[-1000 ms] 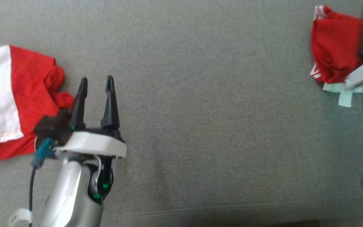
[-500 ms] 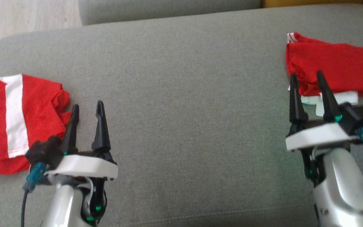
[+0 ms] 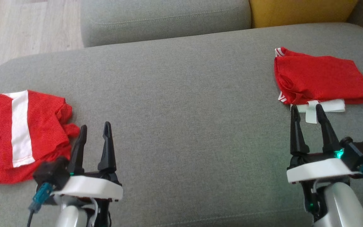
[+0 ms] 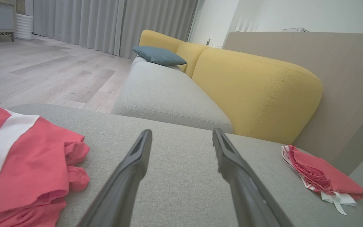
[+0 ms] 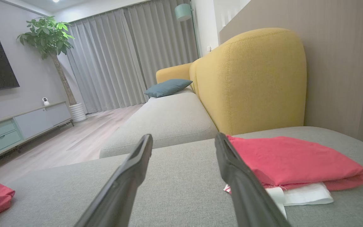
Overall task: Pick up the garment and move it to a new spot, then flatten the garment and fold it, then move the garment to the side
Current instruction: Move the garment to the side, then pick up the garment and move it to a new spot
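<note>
— Right gripper [image 3: 306,107] first: does it have hold of anything?

— No. Its two fingers stand apart with nothing between them. The left gripper [image 3: 95,125] is the same, spread and empty. Both sit low over the grey sofa seat [image 3: 184,104], fingers pointing away from the robot.

— A second ago the right arm was only a blur against the red cloth.

— Yes, and the head camera has lifted since then, so the whole picture has shifted; the cloths themselves need not have moved. What has changed is the arm, which has come back off the cloth. The folded garment [image 3: 320,78] now lies just ahead of the right gripper's fingertips, a flat red packet with a white layer and a ribbon [image 3: 310,116] showing at its near edge. Whether the tips touch that ribbon I cannot tell.

— So that piece is finished?

— I judge so. It is folded, let go, and parked out on the right gripper's side of the seat, well apart from the left gripper.

— And the other red thing?

— That is a crumpled garment [image 3: 27,135] with a white stripe, just beside the left gripper on its outer side. The left wrist view shows it clear of the finger. It is bunched and unfolded, so if the work goes on it looks like the next one to lift, and the left gripper is the nearer tool for it.
</note>
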